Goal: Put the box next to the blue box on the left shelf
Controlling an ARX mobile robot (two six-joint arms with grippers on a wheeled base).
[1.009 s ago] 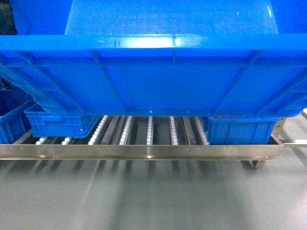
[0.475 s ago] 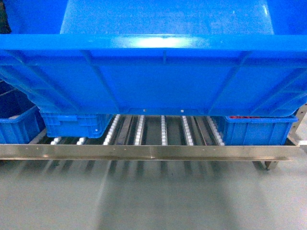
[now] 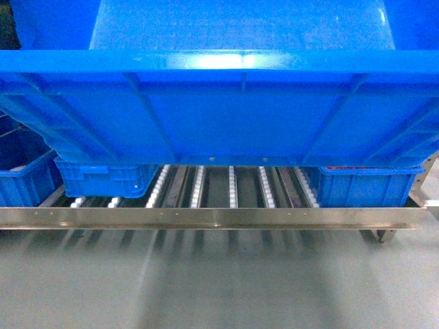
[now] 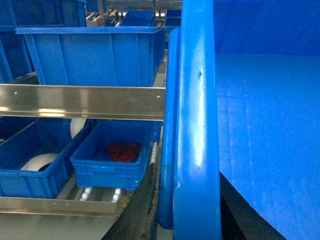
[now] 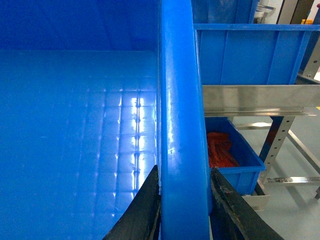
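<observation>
one big bright-blue box (image 3: 219, 103), glossy thick rim, ribbed wall, hangs above the left shelf (image 3: 206, 218) rollers. right gripper (image 5: 182, 205) clamps its right rim; left gripper (image 4: 165, 210) pinches the left rim. smaller blue bins (image 3: 103, 179) sit below.

One large crate (image 3: 219, 103), several small bins (image 3: 103, 179) (image 3: 363, 186), one rack (image 3: 206, 218).

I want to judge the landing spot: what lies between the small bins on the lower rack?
Head view: only bare roller tracks between the left bin and right bin.
</observation>
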